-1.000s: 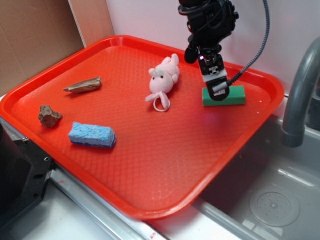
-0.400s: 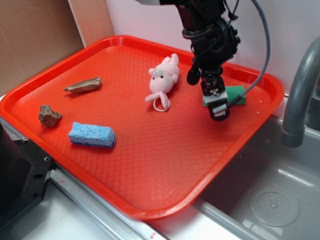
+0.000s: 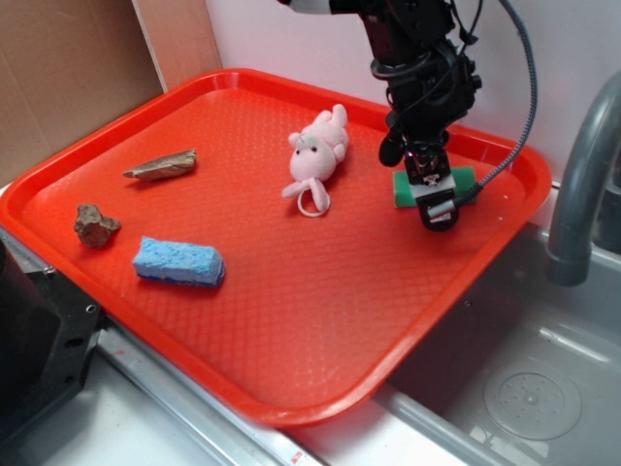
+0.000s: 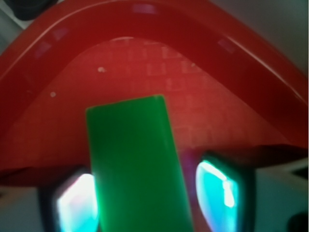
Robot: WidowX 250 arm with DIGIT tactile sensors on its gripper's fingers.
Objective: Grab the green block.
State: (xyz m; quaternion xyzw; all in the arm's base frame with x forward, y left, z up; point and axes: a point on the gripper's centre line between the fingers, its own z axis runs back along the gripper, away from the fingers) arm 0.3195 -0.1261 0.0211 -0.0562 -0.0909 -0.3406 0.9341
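The green block lies flat near the far right corner of the red tray, its middle hidden by the arm. My gripper is down over it, open. In the wrist view the green block runs lengthwise between the two glowing pads. The left pad sits right against the block's side, and the right pad stands a small gap away. The tray's raised rim curves just beyond the block's far end.
On the tray lie a pink plush toy just left of the gripper, a blue sponge, a small rock and a piece of wood. A grey faucet and a sink basin are to the right.
The gripper dropped almost straight down and now straddles the block's middle. The block has stayed in place.
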